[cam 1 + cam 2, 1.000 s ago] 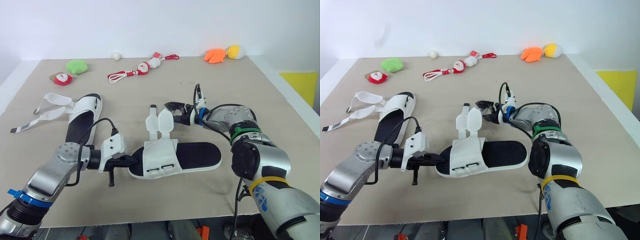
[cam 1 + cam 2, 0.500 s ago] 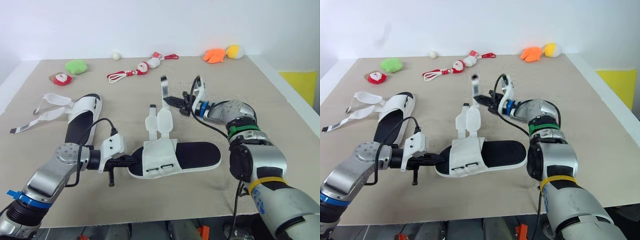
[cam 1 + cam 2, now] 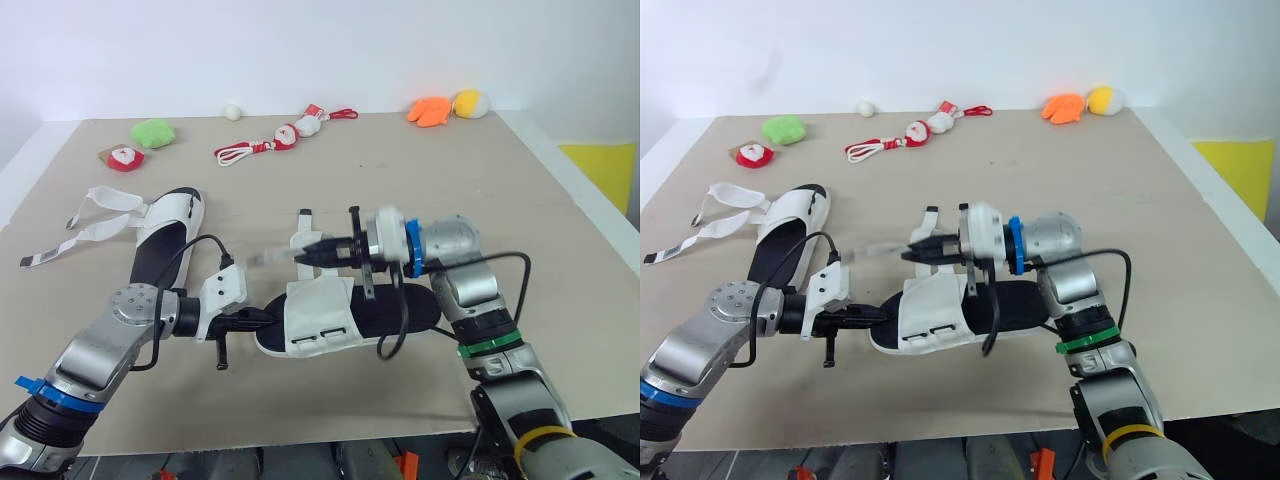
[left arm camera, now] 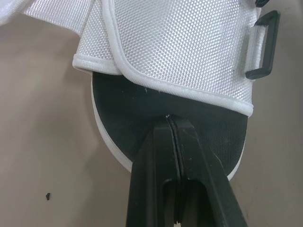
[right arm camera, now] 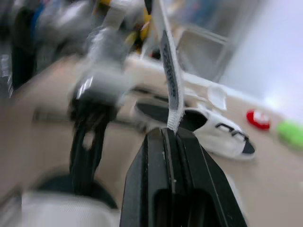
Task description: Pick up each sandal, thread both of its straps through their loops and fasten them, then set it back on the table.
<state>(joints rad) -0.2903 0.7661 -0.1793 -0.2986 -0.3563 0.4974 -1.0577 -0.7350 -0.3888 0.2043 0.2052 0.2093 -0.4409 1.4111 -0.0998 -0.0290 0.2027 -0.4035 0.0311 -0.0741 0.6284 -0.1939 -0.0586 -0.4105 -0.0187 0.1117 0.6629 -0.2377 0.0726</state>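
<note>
Left eye view: near sandal [image 3: 345, 318] lies at table [image 3: 560, 230] centre. Its long axis runs left-right, with the white upper at the robot's left end and the bare black sole trailing right. 2 black loops [image 3: 320, 338] sit on the upper's near edge.

Left gripper [image 3: 262, 318] comes in low from the left. Its fingers are shut and empty, pressing on top of the black sole just beside the upper; the left wrist view shows both fingertips [image 4: 163, 124] shut together on top of the sole, inside the rim.

Right gripper [image 3: 303, 254] hangs above the upper and points toward the robot's left. Its fingers are clamped on 1 white strap [image 3: 270, 258], which runs out past the tips, lifted off the table and blurred. In the right wrist view the strap [image 5: 170, 85] stands up from between the closed fingers.

Far sandal [image 3: 165, 235] lies well apart to the left, with its long axis running away from the robot. Its 2 straps are loose and splayed out leftward.

Along the far edge are a green plush [image 3: 153, 132], a rope toy [image 3: 285, 135], an orange toy [image 3: 430, 110] and a yellow toy [image 3: 466, 103].
</note>
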